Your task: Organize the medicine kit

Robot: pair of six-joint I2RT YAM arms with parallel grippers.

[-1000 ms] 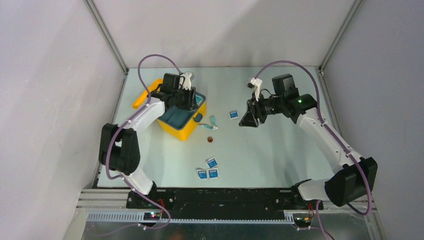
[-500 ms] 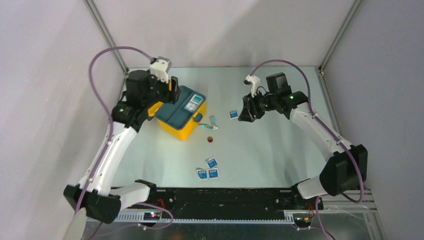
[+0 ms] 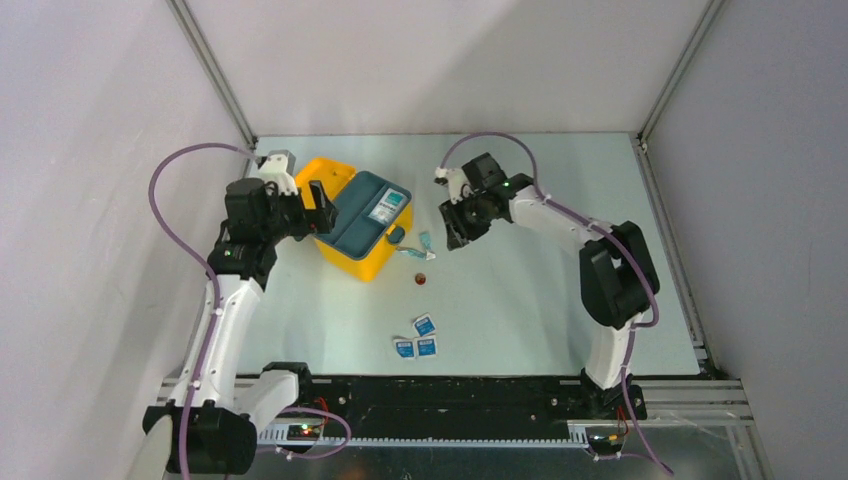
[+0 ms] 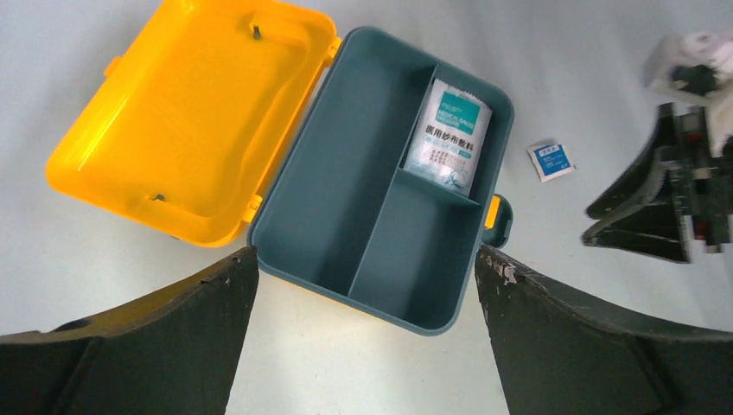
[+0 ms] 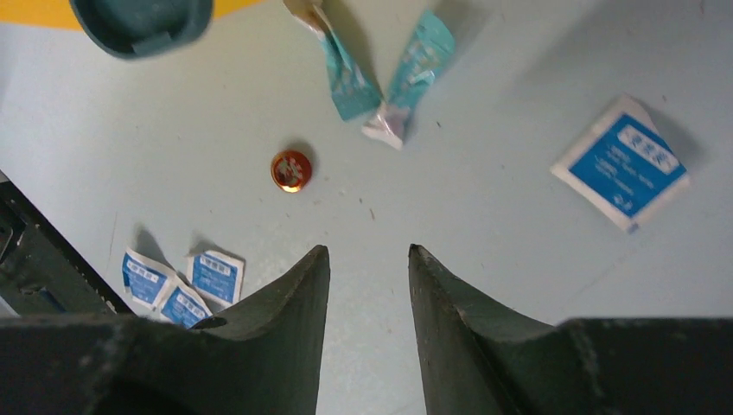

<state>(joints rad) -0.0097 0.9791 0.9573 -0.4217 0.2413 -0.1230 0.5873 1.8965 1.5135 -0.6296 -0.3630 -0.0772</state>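
— How many of those blue packets (image 5: 621,164) do you count?

— Four. Then two teal wrappers (image 5: 346,78) and one small red disc (image 5: 291,169).

— Anything more?

— One white sachet (image 4: 454,130), one yellow box (image 4: 186,112) — and that's the lot I can see.

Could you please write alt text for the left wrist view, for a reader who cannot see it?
The yellow medicine kit lies open on a pale table, its teal divided tray holding one white packet in the upper right compartment. The left hand, spread wide and empty, frames the bottom edge. A blue sachet and the right hand sit to the right.
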